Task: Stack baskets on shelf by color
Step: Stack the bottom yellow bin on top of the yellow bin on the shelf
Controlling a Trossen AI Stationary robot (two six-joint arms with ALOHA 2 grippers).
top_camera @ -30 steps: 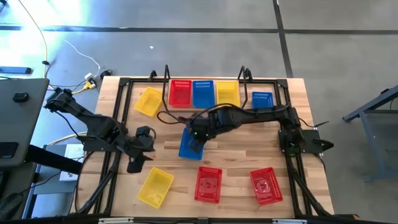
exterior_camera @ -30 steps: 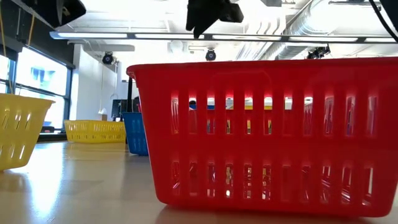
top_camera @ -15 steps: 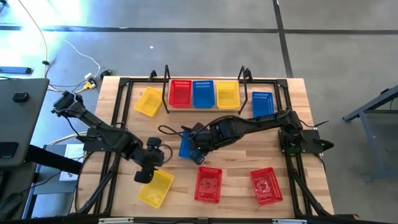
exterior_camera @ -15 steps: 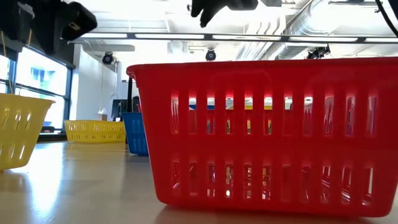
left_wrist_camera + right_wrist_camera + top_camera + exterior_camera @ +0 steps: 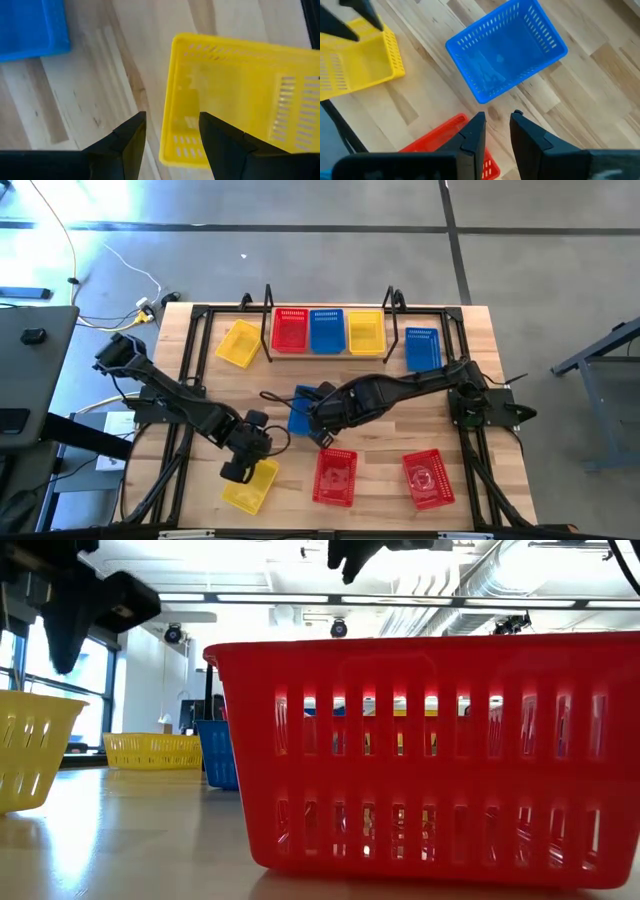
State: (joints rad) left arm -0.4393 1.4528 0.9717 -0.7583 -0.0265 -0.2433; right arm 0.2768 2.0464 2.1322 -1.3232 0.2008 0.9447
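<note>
**A:** where's everything sitting?

**B:** shelf (image 5: pixel 328 352) at the back holds a red basket (image 5: pixel 290 329), a blue basket (image 5: pixel 327 330) and a yellow basket (image 5: pixel 365 332) side by side. Left gripper (image 5: pixel 240 469) hangs over the near-left yellow basket (image 5: pixel 250 486), fingers (image 5: pixel 131 139) apart straddling its rim, nothing grabbed.

**A:** and the right one?

**B:** right gripper (image 5: pixel 322 436) is empty too, fingers spread a little, just beside the loose blue basket (image 5: pixel 506 49) mid-table. Two red ones sit up front.
</note>
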